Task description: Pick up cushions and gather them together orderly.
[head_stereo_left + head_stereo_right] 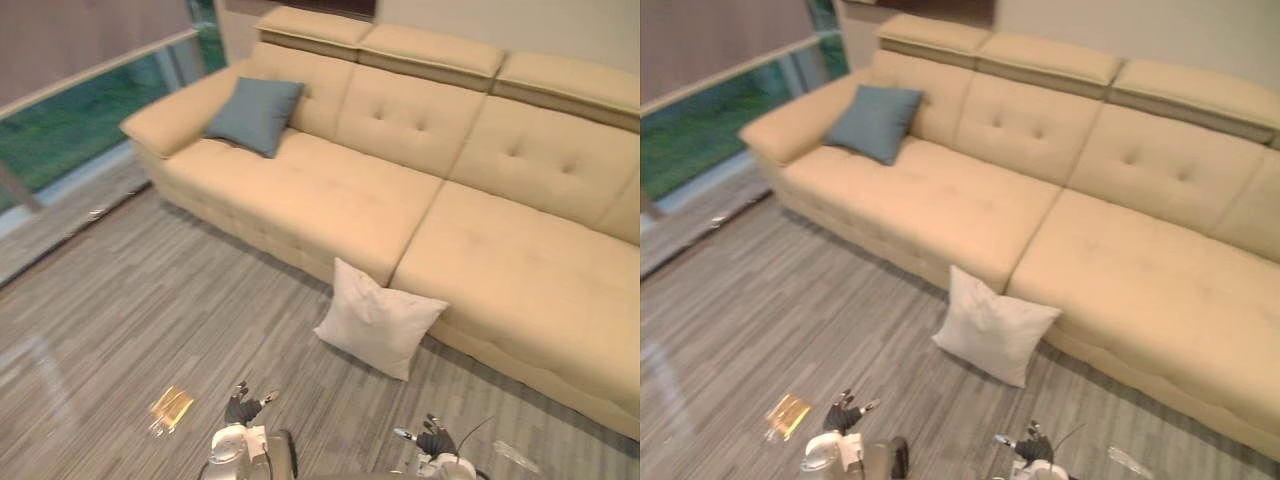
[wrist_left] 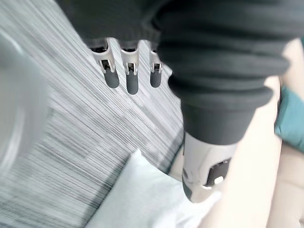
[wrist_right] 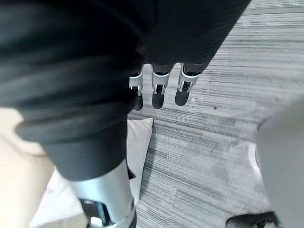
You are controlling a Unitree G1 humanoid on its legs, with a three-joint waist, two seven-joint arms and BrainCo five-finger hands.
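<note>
The white cushion (image 1: 378, 320) is leaning against the sofa (image 1: 330, 205) on the floor (image 1: 150, 300), the blue cushion (image 1: 255, 113) lying on its seat; I'm hovering my left hand (image 1: 242, 408) and right hand (image 1: 436, 440), fingers apart and empty

We're looking at a home living room here: a long tan sofa (image 1: 330, 195) runs from ten to three o'clock, teal cushion (image 1: 255, 113) at eleven, window wall (image 1: 80, 125) at nine.

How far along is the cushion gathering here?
Nothing looks gathered: the blue cushion leans on the sofa at its left end, the white cushion stands on the floor against the sofa front. Nothing in hand: left hand and right hand are open, empty. Left: lift the white cushion and place it beside the blue one.
</note>
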